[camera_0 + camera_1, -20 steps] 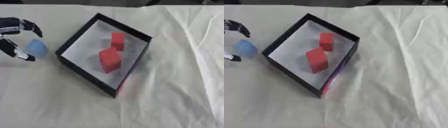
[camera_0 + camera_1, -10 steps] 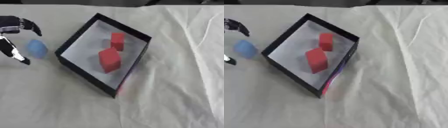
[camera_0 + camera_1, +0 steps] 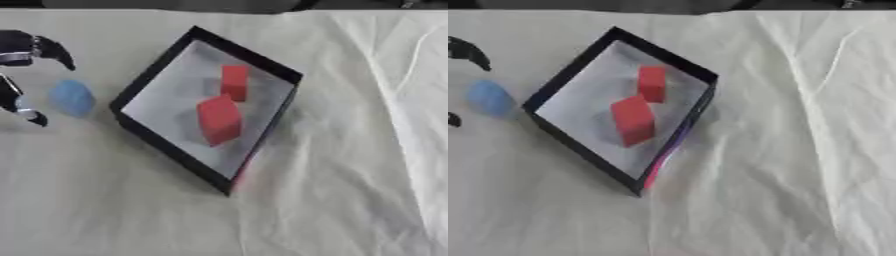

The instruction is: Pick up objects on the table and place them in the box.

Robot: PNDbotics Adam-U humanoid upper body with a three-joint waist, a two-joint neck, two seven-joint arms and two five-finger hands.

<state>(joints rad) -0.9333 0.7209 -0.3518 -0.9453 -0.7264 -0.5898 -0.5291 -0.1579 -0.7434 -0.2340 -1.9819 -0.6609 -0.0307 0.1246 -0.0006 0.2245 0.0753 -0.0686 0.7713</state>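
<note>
- Cloth (image 3: 350,200), pale cream and full of wrinkles, covers the whole table.
- A black box (image 3: 166,70) sits on the cloth, a bit left of the middle, turned so one corner points to the far edge and one to the near edge.
- The floor of the box is light grey.
- Two red blocks lie inside the box.
- The small red block (image 3: 234,82) is nearer the far corner of the box.
- The big red block (image 3: 219,119) is close to the middle of the box, just beside the small one on its near side. I cannot tell if the two touch.
- A pink strip (image 3: 663,157) shows along the outside of the box wall that faces right and near.
- A blue lump (image 3: 73,98) lies on the cloth by the left edge of the table, just outside the left corner of the box. It is soft-looking and rounded, and its exact shape is hard to make out.
- The robot's left hand (image 3: 19,47) is at the left edge of the table, right by the blue lump.
- Its fingers are spread wide apart, one dark finger (image 3: 58,52) reaching over the far side of the lump and another on the near side.
- The fingers sit around the lump with gaps showing, and nothing is pinched.
- The right side of the cloth has long folds running from the far edge to the near edge.
</note>
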